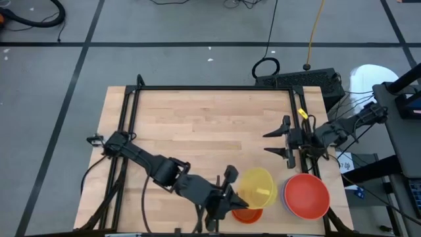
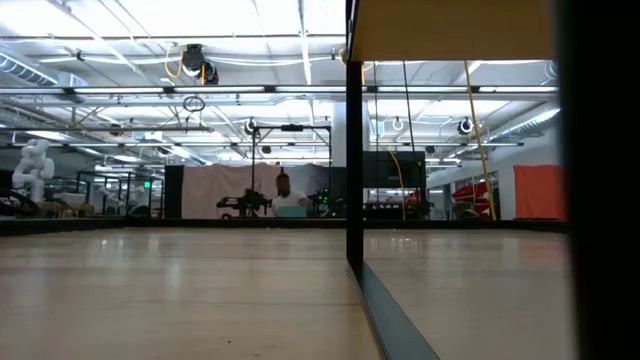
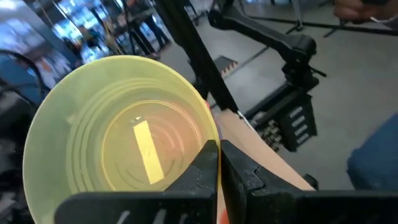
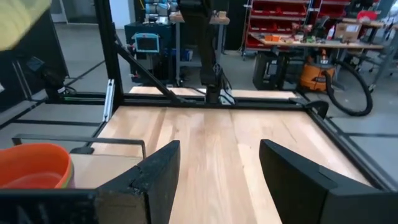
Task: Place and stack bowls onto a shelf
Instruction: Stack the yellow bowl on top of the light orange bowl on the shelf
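Observation:
My left gripper (image 1: 231, 193) is shut on a yellow bowl (image 1: 257, 187) near the table's near edge, just above a small orange bowl (image 1: 247, 214) that rests on the shelf board. A red bowl (image 1: 306, 195) sits nested in a purple-blue bowl (image 1: 285, 195) at the near right corner. My right gripper (image 1: 279, 141) hangs open over the table's right side, touching nothing. In the right wrist view, an orange-red bowl (image 4: 34, 165) shows low at one side. The low view shows the pale shelf board (image 2: 450, 30) on its dark upright (image 2: 353, 150), with no bowl in sight. My left gripper pinches the yellow bowl's rim (image 3: 208, 138), one finger (image 3: 200, 171) on the inside wall and the other outside. The fingers come nearly level from the table's left. The bowl is lifted clear and tipped on its side, its opening turned toward the gripper.
A black metal frame (image 1: 210, 87) runs round the tabletop, with a rail (image 1: 297, 115) beside my right gripper. Bare wood (image 1: 197, 131) fills the table's middle and far half. Cables and a dark box (image 1: 302, 79) lie beyond the far right corner.

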Motion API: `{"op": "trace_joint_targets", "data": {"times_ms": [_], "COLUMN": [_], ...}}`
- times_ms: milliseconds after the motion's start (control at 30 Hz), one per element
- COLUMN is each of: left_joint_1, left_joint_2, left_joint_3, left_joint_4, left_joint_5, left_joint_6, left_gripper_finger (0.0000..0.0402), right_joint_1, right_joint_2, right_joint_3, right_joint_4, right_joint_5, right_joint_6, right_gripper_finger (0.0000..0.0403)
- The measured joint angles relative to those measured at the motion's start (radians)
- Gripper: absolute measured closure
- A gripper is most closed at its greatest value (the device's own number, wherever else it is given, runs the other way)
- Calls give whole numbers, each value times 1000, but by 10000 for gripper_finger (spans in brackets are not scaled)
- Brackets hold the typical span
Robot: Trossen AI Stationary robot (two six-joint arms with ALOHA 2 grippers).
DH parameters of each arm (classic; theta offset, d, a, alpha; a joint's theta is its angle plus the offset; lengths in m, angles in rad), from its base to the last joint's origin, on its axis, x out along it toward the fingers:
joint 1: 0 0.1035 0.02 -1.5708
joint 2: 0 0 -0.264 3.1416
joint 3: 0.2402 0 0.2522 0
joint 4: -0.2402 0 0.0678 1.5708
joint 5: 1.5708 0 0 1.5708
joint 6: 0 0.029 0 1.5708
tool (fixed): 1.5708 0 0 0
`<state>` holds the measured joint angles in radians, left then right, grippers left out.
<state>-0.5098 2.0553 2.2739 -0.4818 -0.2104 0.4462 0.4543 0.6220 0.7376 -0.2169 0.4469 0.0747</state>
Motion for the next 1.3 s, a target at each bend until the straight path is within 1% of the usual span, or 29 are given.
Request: {"op": "trace_joint_targets", "data": {"times_ms": [300,367,467,533,633,700,800,933,1033,1300], "left_joint_1": [0,-1,-3,-8,-16,-16,-11,-7,-4,-3], "left_joint_2": [14,14,14,20,29,40,71,91,96,108], "left_joint_3": [17,17,17,17,16,16,15,13,14,14], "left_joint_4": [-54,-74,-100,-105,-105,-89,-93,-129,-128,-213], "left_joint_5": [1,26,95,148,239,264,271,266,267,259], "left_joint_6": [-176,-202,-221,-219,-173,-147,-128,-66,-58,-54], "left_gripper_finger": [393,393,393,393,393,392,392,392,392,390], "right_joint_1": [8,8,8,8,8,8,8,8,8,8], "right_joint_2": [-3,-3,-5,-5,-5,-5,-5,-5,-5,-5], "right_joint_3": [0,0,0,0,0,0,1,1,1,1], "right_joint_4": [-49,-48,-42,-43,-42,-42,-39,-35,-35,-35], "right_joint_5": [1,2,2,2,2,2,2,2,-1,-2], "right_joint_6": [21,19,19,19,19,19,19,18,19,18], "right_gripper_finger": [190,190,190,190,190,190,190,190,190,190]}}
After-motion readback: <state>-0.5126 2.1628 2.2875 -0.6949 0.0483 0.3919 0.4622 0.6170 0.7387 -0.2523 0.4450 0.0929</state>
